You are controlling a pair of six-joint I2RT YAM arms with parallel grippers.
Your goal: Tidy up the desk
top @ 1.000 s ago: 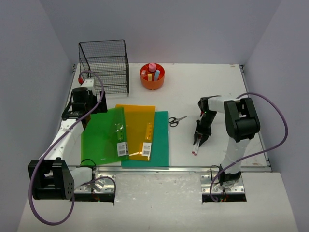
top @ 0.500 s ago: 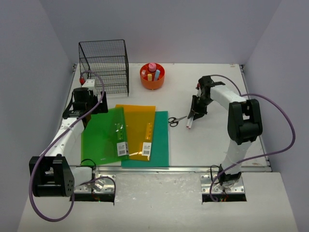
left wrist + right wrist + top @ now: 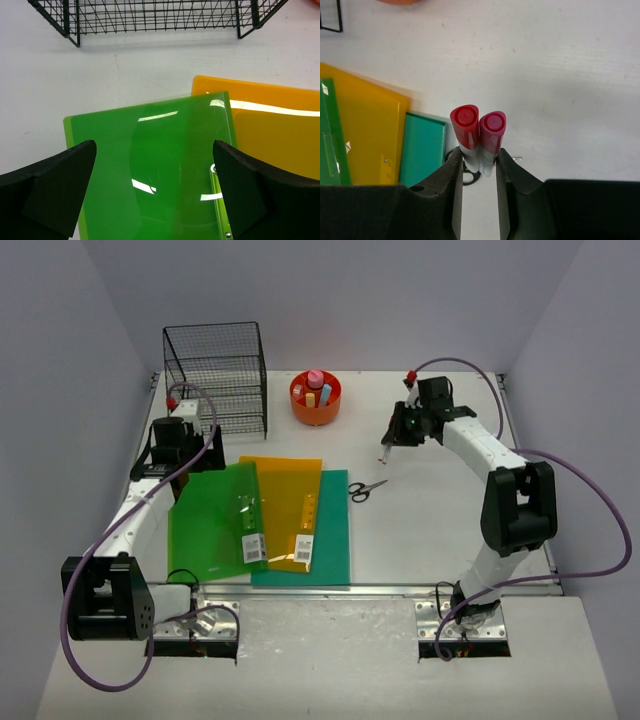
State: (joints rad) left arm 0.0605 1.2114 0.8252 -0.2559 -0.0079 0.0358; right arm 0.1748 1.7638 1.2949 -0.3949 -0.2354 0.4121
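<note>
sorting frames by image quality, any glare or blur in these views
Left wrist: white glare streaks across the green folder and orange folder. Right wrist: the red-capped markers are sharp, with no glare. Top external: even light, only faint shadows.

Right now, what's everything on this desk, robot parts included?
desk: one, white, beneath all
wire rack: one, black, back left
pen pot: one, orange, back centre
green folder: one, green, front left, topmost
orange folder: one, orange, partly under green
teal folder: one, teal, bottommost
scissors: one, dark, right of folders
markers: two, red caps, in right arm's jaws
left arm: one, white, jaws open over green folder
right arm: one, white, jaws shut on markers
</note>
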